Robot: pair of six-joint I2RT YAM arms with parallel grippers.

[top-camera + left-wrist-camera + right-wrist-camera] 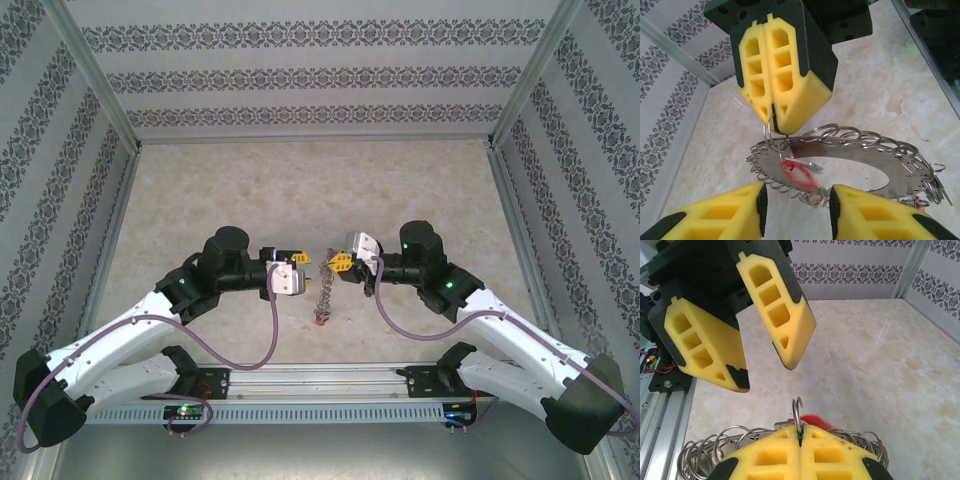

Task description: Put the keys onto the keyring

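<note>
Keyring (pixel 840 156) status: I see a flat grey metal ring with a hollow centre. It hangs from a small wire loop (pixel 771 131) at its rim, above the worktop (pixel 300 180). More small wire rings (pixel 860 137) crowd the keyring's outer edge, and a red tag (pixel 801 179) lies against its face, just below the loop. I cannot make out individual keys.

Right claw (pixel 772 112): directly above the keyring, both yellow fingers pressed together and clamping the loop.

Left claw (pixel 797 205): just beside the keyring and facing the right claw, fingers spread apart and gripping nothing. From overhead, the keyring (pixel 322 295) sits below the gap between the left claw (pixel 303 261) and the right claw (pixel 330 264).
</note>
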